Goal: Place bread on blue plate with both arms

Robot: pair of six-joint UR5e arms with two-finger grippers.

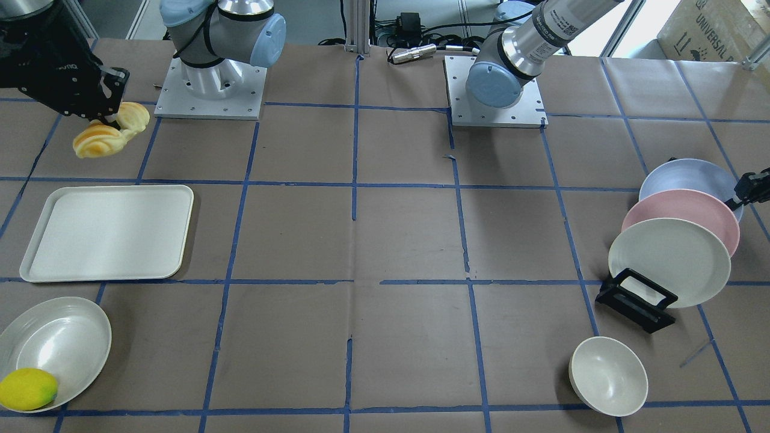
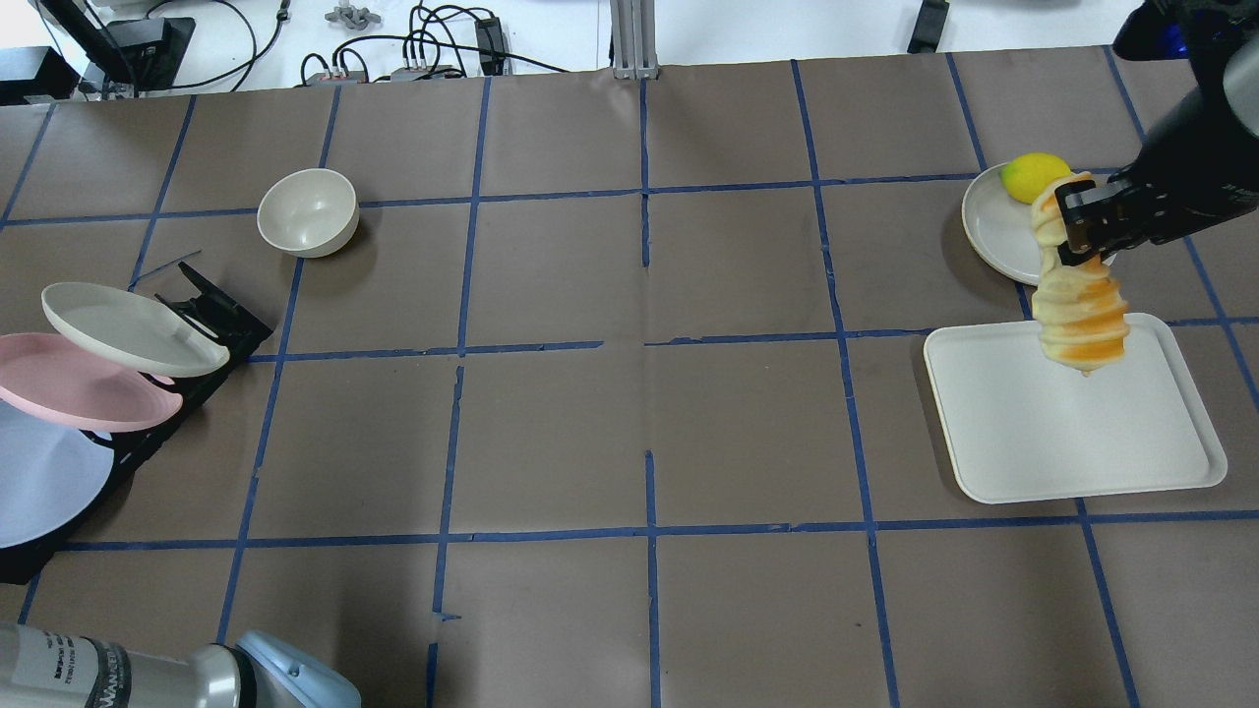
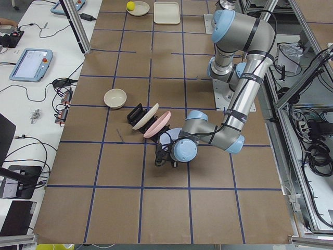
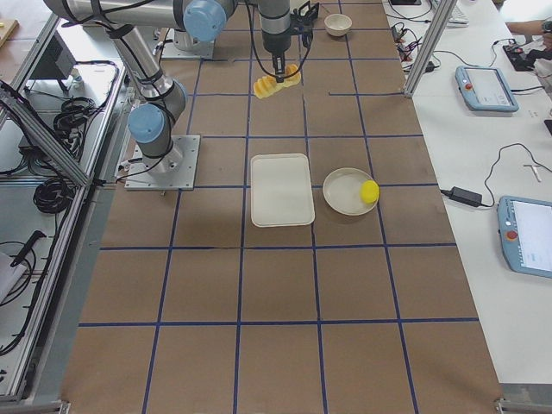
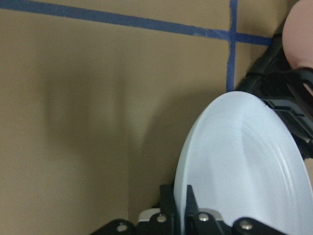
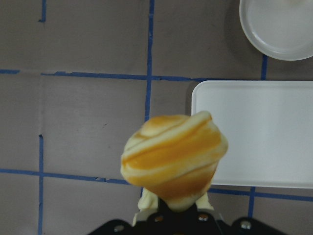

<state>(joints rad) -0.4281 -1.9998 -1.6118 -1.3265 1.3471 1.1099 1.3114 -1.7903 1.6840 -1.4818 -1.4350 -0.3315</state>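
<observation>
My right gripper (image 1: 109, 118) is shut on the middle of the bread (image 1: 102, 139), an orange and pale yellow ridged loaf. It holds the bread in the air, hanging over the far edge of the white tray (image 2: 1102, 442) in the overhead view (image 2: 1079, 315); it also shows in the right wrist view (image 6: 173, 156). The blue plate (image 1: 680, 174) stands tilted in the back slot of a black rack (image 1: 637, 304). My left gripper (image 1: 746, 191) is closed on its rim, which passes between the fingers in the left wrist view (image 5: 239, 166).
A pink plate (image 1: 680, 211) and a cream plate (image 1: 668, 258) lean in the same rack in front of the blue one. A cream bowl (image 1: 607, 376) stands near the rack. A yellow lemon (image 1: 27, 390) lies in a white dish (image 1: 60, 340) beside the tray.
</observation>
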